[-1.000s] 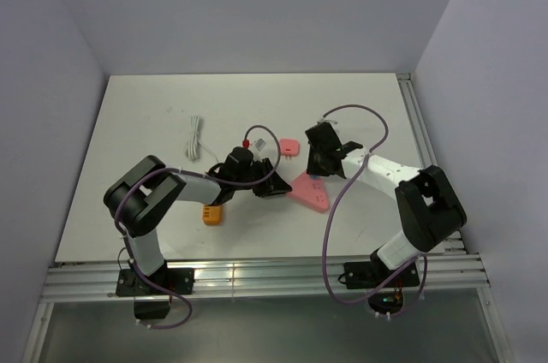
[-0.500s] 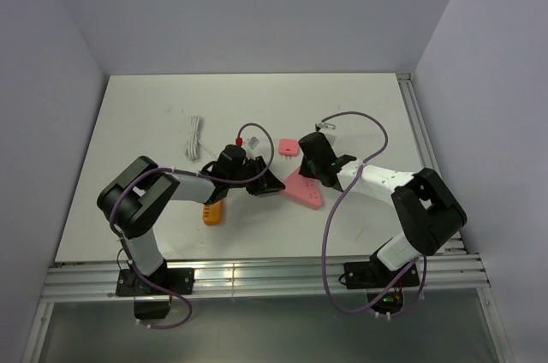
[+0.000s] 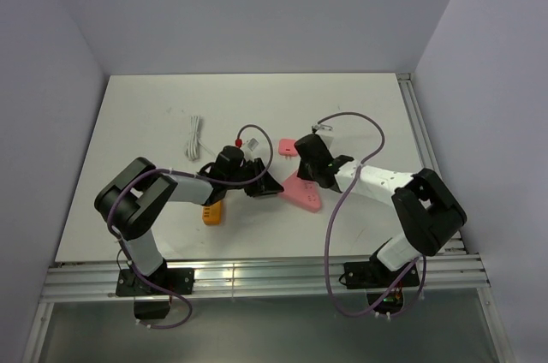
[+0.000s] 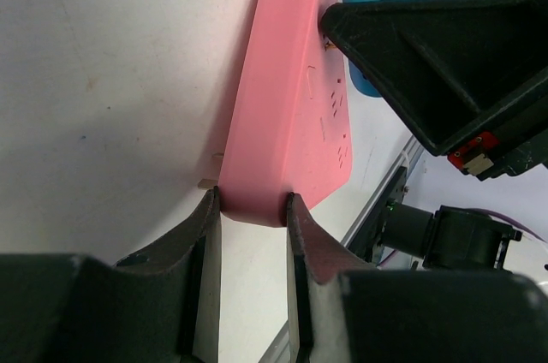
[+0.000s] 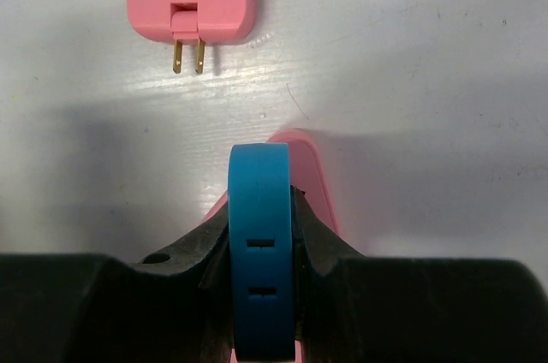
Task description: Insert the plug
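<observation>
Inspector: Left side?
Arm: My left gripper [image 4: 251,209] clamps one corner of the pink socket block [image 4: 291,106].
Inspector: The plug [image 5: 260,209]?
Arm: Lying loose, just beyond the block, near the middle of the table [image 3: 128,123], away from every edge.

Soft, even light comes from above; the white table [image 3: 145,123] is bright, and shadows under my arms are faint. At my right wrist a broad grey shadow lies below the sharp plug [image 5: 260,243], with glare streaking the tabletop. My left fingers [image 4: 205,294] blur dark; the block [image 4: 291,106] is crisp.
</observation>
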Available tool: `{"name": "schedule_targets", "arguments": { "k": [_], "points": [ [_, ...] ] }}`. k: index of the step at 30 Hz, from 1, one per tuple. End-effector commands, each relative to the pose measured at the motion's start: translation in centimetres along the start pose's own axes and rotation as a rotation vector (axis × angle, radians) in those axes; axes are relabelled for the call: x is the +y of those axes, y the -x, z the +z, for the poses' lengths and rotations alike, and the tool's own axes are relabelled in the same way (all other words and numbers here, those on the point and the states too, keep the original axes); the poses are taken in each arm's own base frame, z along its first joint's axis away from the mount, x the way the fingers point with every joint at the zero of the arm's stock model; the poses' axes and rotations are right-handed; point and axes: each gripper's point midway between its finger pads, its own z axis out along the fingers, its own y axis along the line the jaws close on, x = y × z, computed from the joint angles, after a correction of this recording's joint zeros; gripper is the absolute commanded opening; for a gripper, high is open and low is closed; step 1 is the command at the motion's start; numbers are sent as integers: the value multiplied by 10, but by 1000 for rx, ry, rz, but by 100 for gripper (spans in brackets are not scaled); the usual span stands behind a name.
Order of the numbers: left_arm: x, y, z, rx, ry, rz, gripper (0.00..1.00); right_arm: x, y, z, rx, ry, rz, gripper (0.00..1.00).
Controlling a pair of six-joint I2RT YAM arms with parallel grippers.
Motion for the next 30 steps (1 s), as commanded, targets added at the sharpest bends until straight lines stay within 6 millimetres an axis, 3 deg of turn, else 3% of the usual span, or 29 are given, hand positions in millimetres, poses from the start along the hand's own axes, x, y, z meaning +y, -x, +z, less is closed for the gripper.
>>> {"name": "schedule_targets", "arguments": {
  "k": [1,6,11,25,30],
  "points": [
    [4,-43,-3,142,-14,76,0,-18,-84,-14,330,-44,-66,24],
    [4,-43,-5,142,-11,85,0,-5,-77,-21,342,-3,-67,43],
    [5,-44,-4,145,-15,75,0,0,-66,-32,328,23,-58,51],
    [9,-48,-5,148,-11,67,0,-20,-40,-49,281,19,-25,48],
    [8,-47,-6,141,-12,70,0,-26,-33,-53,280,18,-13,41]
  ]
}}
